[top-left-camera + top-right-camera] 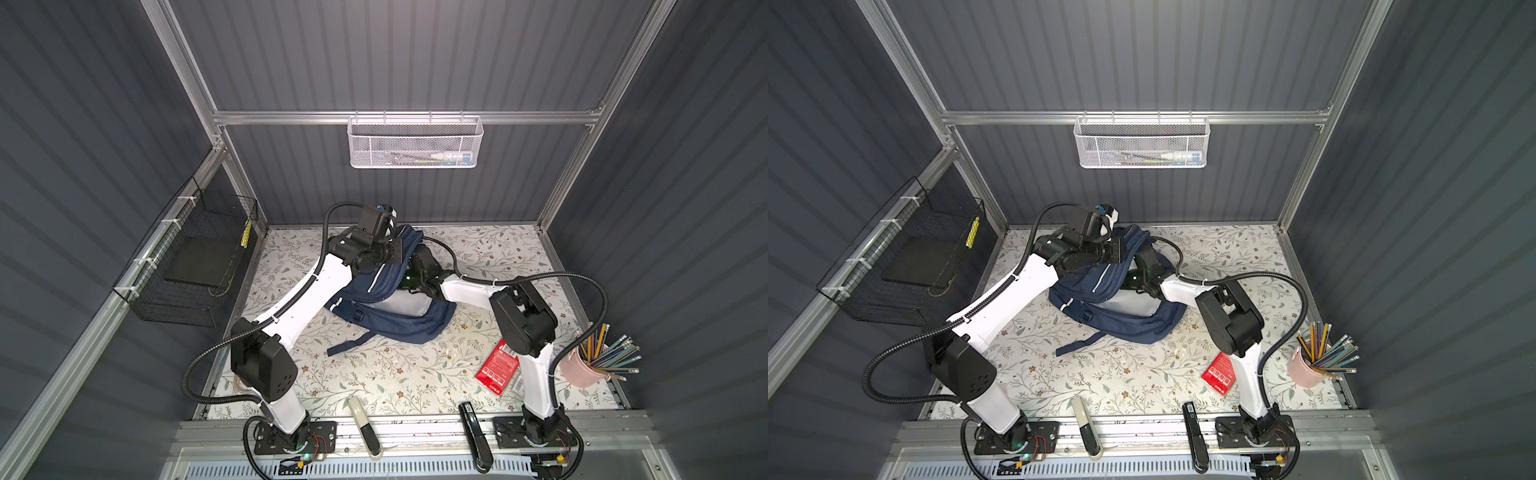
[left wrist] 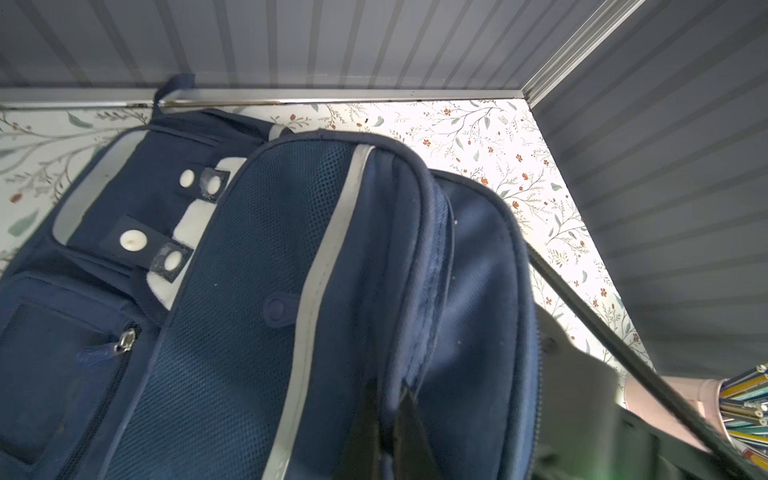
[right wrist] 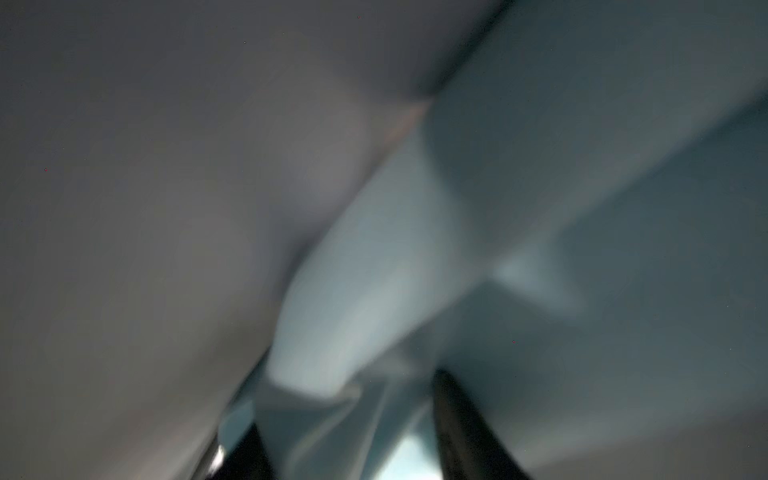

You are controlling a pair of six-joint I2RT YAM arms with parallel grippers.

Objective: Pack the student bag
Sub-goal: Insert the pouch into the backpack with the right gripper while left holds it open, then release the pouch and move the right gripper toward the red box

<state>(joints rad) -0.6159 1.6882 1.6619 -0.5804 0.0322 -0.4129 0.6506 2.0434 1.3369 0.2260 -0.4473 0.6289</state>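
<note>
at bench [image 1: 374, 374] rear: bag [image 1: 399, 320] soft, floppy, likely light; left gripper [image 2: 386, 388] pinching its rim, best hold; right gripper [image 3: 347, 401] parted inside.

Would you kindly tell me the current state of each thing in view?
student bag, lying slumped, main compartment held open
left gripper, fingers shut on the bag's edge
right gripper, fingers apart, inside the bag
pink cup, standing, full of pencils
red packet, lying flat, unpacked
white mesh basket, hung, holding items
</note>
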